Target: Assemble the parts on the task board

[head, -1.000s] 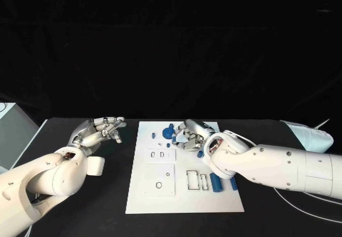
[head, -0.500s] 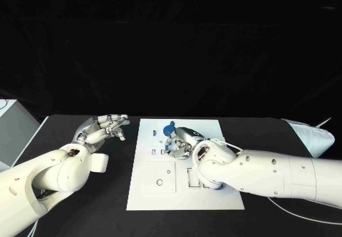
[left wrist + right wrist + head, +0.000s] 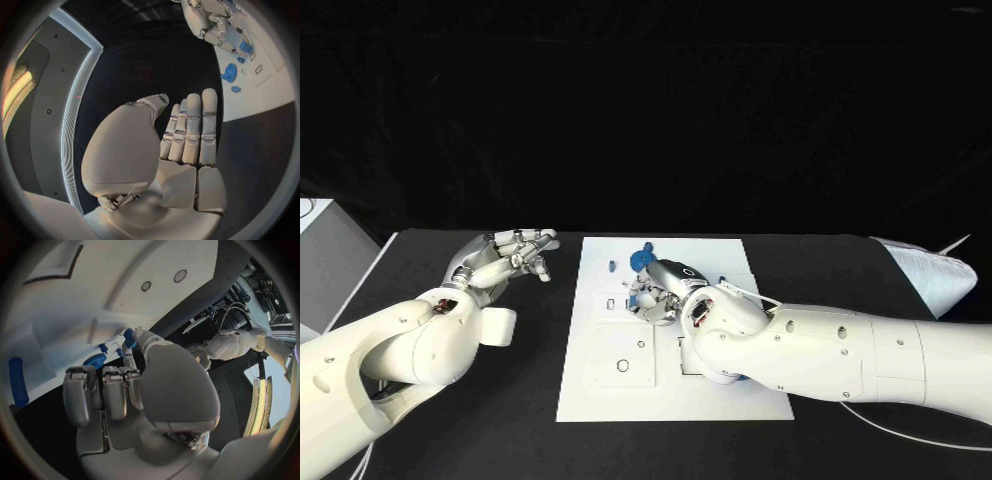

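Table (image 3: 473, 420) black, w/ white task board (image 3: 610, 400) lying mid-table in head view. Left hand (image 3: 506, 258) sits at approx 9 o'clock of the board, off its left edge, above bare table, not touching the board. Left wrist view shows its palm flat, fingers (image 3: 190, 130) straight and side by side, thumb alongside, nothing in it: empty, unclenched.

Board: oval slot (image 3: 622, 367) at approx 7 o'clock, small rectangular slots nr centre-left. Round blue part (image 3: 643, 261) stands at approx 12 o'clock nr the far edge; tiny blue piece (image 3: 612, 268) just left of it. In left wrist view the same round part (image 3: 230, 73) and a smaller blue bit (image 3: 235, 89) lie on the white plate.

Right hand (image 3: 664, 292) is over board centre, just below the round part, fingers curled down twd the surface. Right wrist view: fingertips (image 3: 130, 338) meet at small blue parts (image 3: 128, 340) by the round piece (image 3: 95, 360); can't tell if it actually pinches one. Blue cylinder (image 3: 17, 381) lies well apart on the board. Right forearm (image 3: 834, 350) covers the board's 4 o'clock area.
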`<state>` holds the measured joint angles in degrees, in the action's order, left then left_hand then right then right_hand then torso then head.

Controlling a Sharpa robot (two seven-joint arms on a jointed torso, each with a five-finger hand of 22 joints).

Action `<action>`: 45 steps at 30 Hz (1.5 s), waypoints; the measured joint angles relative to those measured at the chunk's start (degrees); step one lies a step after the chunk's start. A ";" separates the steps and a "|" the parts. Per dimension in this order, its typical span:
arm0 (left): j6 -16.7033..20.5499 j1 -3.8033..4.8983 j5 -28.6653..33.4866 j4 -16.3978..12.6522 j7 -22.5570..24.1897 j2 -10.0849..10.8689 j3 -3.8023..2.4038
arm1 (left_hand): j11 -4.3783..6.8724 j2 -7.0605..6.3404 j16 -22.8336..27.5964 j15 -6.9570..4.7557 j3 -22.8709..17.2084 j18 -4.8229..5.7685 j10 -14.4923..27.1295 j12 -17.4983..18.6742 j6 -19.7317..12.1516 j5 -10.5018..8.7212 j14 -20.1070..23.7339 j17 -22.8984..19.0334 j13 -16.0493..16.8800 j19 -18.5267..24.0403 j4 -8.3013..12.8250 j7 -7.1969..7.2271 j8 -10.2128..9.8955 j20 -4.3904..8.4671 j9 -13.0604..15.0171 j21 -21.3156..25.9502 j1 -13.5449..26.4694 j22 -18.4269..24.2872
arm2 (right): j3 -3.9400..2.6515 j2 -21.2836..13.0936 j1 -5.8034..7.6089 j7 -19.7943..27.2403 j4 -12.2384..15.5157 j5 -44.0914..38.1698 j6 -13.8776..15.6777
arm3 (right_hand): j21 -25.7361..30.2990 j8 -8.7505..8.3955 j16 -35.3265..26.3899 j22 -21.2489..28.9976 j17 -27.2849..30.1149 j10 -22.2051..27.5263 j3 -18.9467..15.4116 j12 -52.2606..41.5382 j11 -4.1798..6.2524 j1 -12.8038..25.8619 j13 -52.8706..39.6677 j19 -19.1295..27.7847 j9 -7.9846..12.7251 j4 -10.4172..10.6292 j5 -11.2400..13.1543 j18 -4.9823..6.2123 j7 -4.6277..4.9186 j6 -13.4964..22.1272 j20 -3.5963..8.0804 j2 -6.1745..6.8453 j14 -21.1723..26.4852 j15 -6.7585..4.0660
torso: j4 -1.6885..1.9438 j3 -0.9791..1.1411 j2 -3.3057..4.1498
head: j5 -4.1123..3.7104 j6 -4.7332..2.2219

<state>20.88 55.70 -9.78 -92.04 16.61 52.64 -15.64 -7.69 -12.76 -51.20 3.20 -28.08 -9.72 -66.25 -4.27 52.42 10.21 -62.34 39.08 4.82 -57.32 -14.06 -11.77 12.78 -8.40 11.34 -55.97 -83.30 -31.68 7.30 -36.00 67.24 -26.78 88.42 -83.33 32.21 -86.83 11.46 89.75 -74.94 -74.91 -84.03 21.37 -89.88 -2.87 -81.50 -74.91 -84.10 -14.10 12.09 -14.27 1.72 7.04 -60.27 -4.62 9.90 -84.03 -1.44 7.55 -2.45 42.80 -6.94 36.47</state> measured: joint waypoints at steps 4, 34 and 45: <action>0.00 0.01 0.00 -0.04 -0.02 0.15 0.00 | 0.00 0.00 0.00 0.00 0.00 0.00 0.00 0.00 0.00 0.00 0.00 0.00 0.00 0.00 0.00 0.00 0.00 0.00 0.00 0.00 0.00 0.00 | 0.01 0.05 -0.06 -0.41 -0.11 -1.02 -0.08 | 0.00 0.03 0.00 0.00 0.00 0.00 0.00 0.00 0.00 0.00 0.00 0.00 0.01 0.00 0.00 0.00 0.01 0.01 0.00 0.00 0.00 0.00 | -0.04 0.03 0.02 | -0.01 0.24; -0.03 -0.01 0.00 -0.07 -0.16 0.47 0.00 | 0.00 0.00 0.00 0.00 0.00 0.00 0.00 0.00 0.00 0.00 0.00 -0.08 0.06 0.00 0.00 0.00 0.00 0.00 0.08 -0.41 0.00 -0.12 | 0.01 0.66 -0.74 -1.66 -1.60 -5.92 -1.02 | 0.00 0.30 0.00 0.02 0.00 0.00 -0.01 0.00 0.00 0.60 -0.03 0.00 -0.09 0.01 0.00 0.00 0.09 0.29 0.00 0.61 0.00 0.01 | 0.03 0.01 -0.04 | 0.20 1.05; -0.05 0.00 0.00 -0.05 -0.21 0.47 0.00 | 0.00 -0.23 0.00 0.00 0.00 0.00 0.00 0.00 0.00 0.00 0.00 -0.07 0.06 0.21 0.00 0.00 0.00 -0.21 0.07 -0.41 0.23 -0.11 | 0.02 0.54 -0.91 -2.07 -1.25 -6.95 -0.98 | 0.00 0.29 0.00 0.03 0.00 0.00 -0.01 0.00 0.00 0.60 -0.02 0.00 -0.14 0.01 0.00 0.00 0.13 0.34 0.00 0.61 0.00 0.01 | -0.04 0.01 -0.06 | 0.28 1.05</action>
<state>20.83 55.70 -9.78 -92.09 16.39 53.11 -15.64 -7.69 -12.99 -51.20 3.20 -28.08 -9.71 -66.25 -4.27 52.42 10.21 -62.35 39.00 4.88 -57.12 -14.06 -11.76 12.78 -8.61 11.41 -56.38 -83.07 -31.79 7.33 -35.46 66.32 -28.85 87.17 -90.28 31.22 -86.83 11.76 89.75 -74.91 -74.91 -84.03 21.36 -89.88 -2.87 -80.90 -74.93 -84.10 -14.25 12.10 -14.27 1.72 7.17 -59.94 -4.63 10.50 -84.04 -1.44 7.51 -2.44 42.74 -6.66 37.53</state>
